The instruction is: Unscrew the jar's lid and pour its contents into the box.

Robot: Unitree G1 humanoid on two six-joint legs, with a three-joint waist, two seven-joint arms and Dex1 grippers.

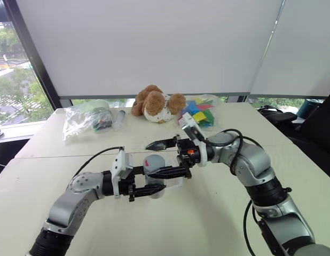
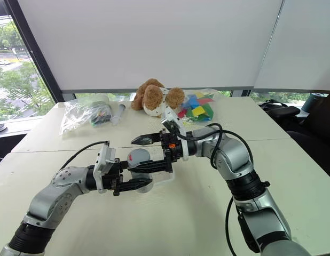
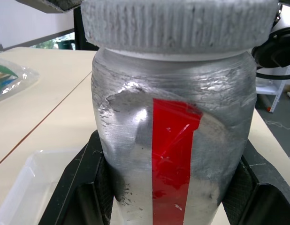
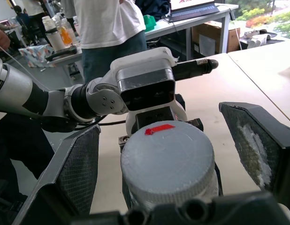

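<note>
The silver-grey jar (image 3: 131,140) with a red stripe is held upright above the table, my left gripper (image 1: 150,182) shut on its body from both sides. Its ribbed grey lid (image 4: 166,161), marked with a small red strip, sits on the jar. My right gripper (image 1: 161,158) reaches in from the right and is open, one finger (image 4: 74,173) on each side of the lid with a gap to it. A corner of the clear plastic box (image 3: 23,187) lies on the table just below the jar. The contents are hidden inside the jar.
At the table's far side lie a brown stuffed toy (image 1: 157,104), a clear bag of coloured pieces (image 1: 199,113), another clear bag (image 1: 87,118) and a clear tube (image 1: 119,118). A person (image 4: 107,28) stands beyond the table by a desk with a laptop.
</note>
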